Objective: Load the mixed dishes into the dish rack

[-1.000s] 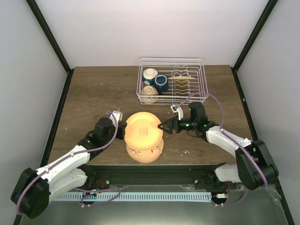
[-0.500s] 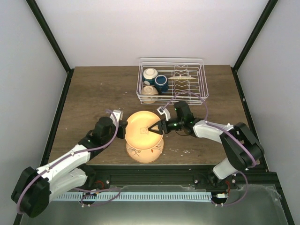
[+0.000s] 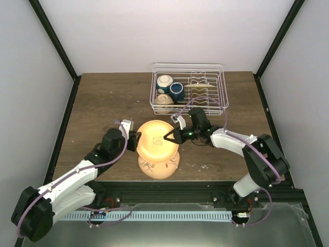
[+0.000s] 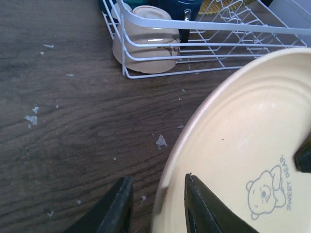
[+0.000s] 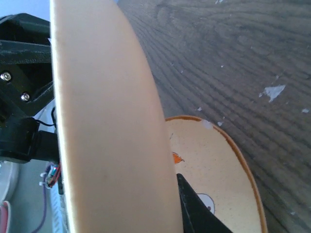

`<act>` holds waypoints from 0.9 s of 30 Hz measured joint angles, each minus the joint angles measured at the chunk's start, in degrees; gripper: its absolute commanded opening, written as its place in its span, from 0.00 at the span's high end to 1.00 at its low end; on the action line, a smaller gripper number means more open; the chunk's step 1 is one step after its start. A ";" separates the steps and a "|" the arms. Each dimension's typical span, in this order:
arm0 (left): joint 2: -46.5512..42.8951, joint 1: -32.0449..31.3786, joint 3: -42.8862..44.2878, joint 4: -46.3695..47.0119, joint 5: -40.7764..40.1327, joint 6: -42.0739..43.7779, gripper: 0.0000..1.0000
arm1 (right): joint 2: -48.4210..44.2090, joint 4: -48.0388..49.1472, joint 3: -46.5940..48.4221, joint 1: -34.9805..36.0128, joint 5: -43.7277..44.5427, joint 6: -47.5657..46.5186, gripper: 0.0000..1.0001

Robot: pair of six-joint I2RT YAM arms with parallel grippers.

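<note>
Top external view, from the left: the left gripper [image 3: 135,140] has its jaws a little apart around the left rim of the orange plate [image 3: 154,143], not pressing it. I see this plate lifted above a second plate [image 3: 158,167] on the tabletop [image 3: 103,103]. The right gripper [image 3: 168,137] is clamped on its right rim. Two cream bowls [image 3: 164,81] and the blue cup [image 3: 177,91] sit in the dish rack [image 3: 187,65], further back.

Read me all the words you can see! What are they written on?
"SWEET BEAR": printed beside a small bear drawing on the raised round pale orange plate.
Marks on the second orange plate beneath it: too small to read.
No other writing shows.
</note>
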 measured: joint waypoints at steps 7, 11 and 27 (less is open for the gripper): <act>-2.10 0.04 0.94 -2.03 -1.86 -0.39 0.45 | -1.49 -6.78 5.35 0.13 3.76 -5.75 0.99; -4.85 0.04 2.91 -4.66 -3.76 -0.52 0.42 | -3.89 -12.17 9.20 0.13 7.56 -11.28 0.99; -9.40 0.04 11.54 -16.31 -8.09 -3.28 0.35 | -30.25 -13.09 10.03 0.22 45.11 -41.92 0.99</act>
